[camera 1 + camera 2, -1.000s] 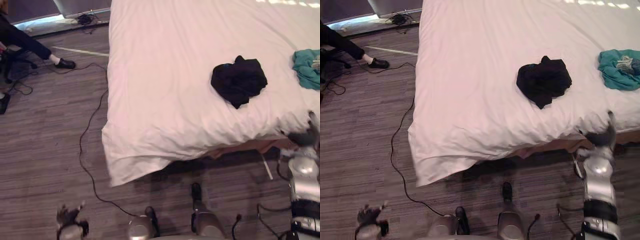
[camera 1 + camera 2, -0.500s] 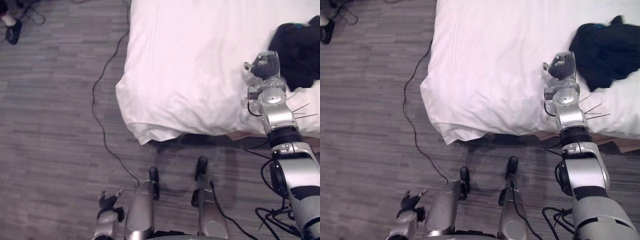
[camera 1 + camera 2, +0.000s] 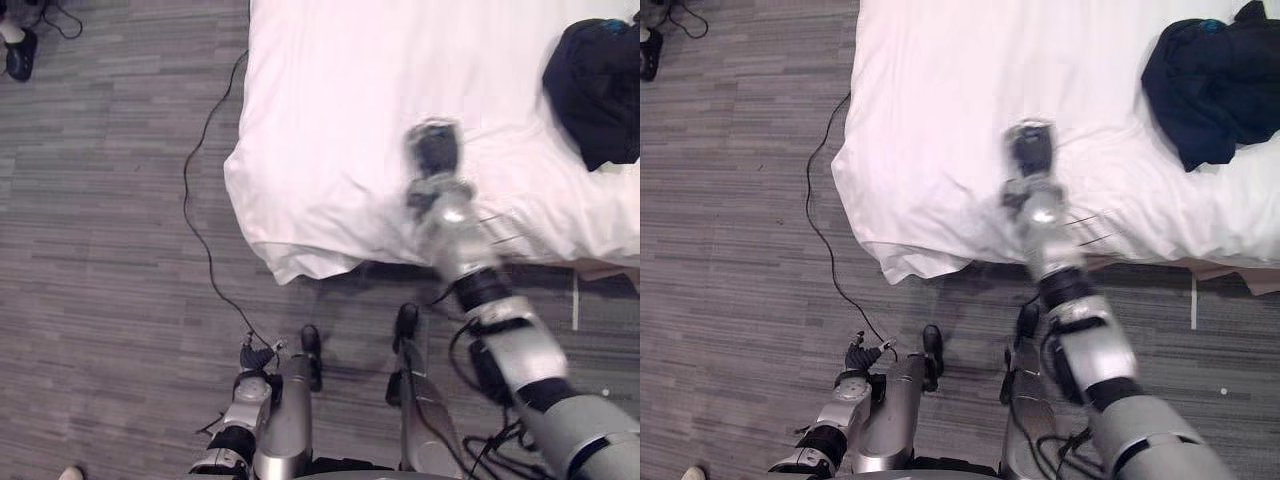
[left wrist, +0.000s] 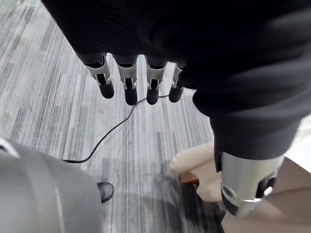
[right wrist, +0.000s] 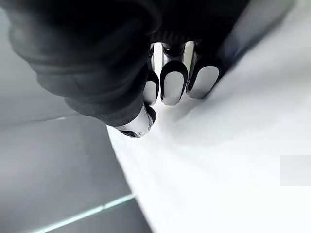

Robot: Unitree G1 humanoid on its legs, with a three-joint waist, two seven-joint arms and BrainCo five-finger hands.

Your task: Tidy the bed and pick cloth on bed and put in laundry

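Quick rundown for you. Your right hand [image 3: 435, 150] is out over the white duvet [image 3: 330, 120], just inside the bed's front edge and roughly between the near left corner and the black garment [image 3: 597, 88]. From the head cameras that hand is a smear, so you won't get its pose there. Check the right wrist view instead: the fingers [image 5: 173, 86] are curled in with the thumb [image 5: 140, 122] tucked right beside them, tips down at the duvet. You can't tell from that angle if they touch the fabric.

The black garment is the thing you're after. It's lying crumpled on the bed toward the right edge, back from the front edge and well apart from your right hand. The right eye view gives you more of it, plus a bit of teal [image 3: 1206, 26] poking out at its far side.

Your left hand [image 3: 862, 356] hangs low over the grey floor [image 3: 100, 250], off the bed. It's tiny in the head views, but the left wrist view shows its fingers [image 4: 130, 82] straight and relaxed, holding nothing.

There's a person's dark shoe [image 3: 20, 55] on the floor, far off to the left.
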